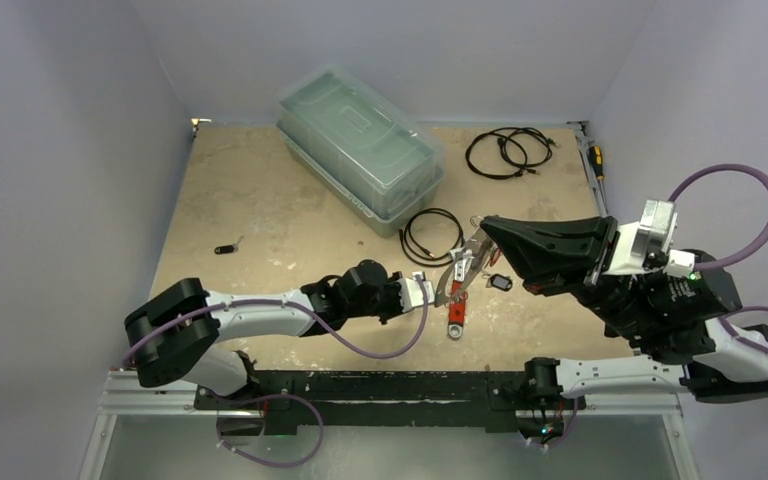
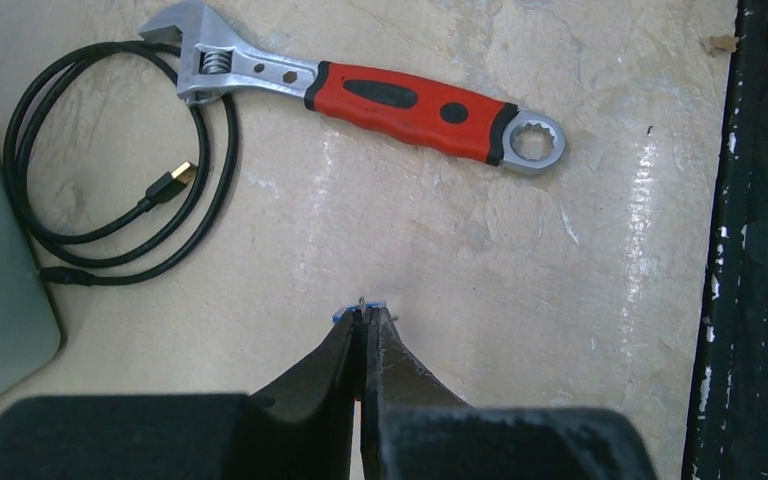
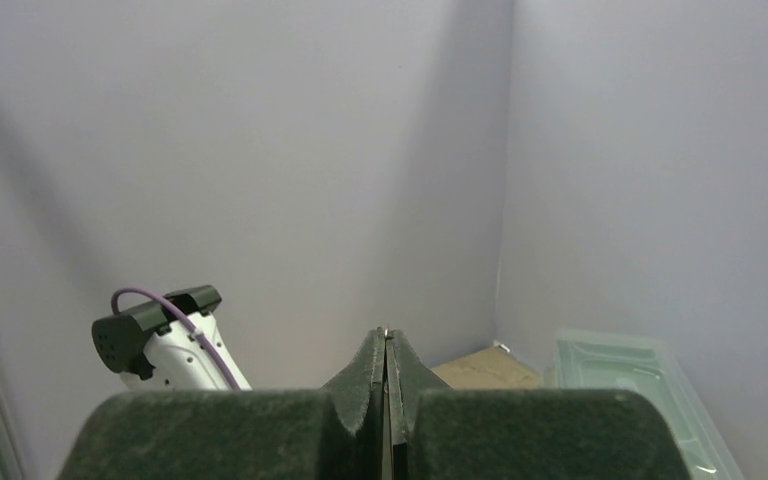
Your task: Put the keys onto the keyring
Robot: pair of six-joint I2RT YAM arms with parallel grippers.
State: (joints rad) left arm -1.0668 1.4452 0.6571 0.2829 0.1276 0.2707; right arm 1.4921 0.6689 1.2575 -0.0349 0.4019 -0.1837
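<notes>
Far left on the mottled beige counter I see a loose black-tagged key. My left arm lies low and stretched rightward, its left hand pinched tight on a tiny blue-tagged key just above the counter, near the red-handled steel wrench. The thin silvery keyring slants up from there to my right hand, which is raised, aimed left and clamped on the loop's upper end, with a second black-tagged key lying on the counter below it.
</notes>
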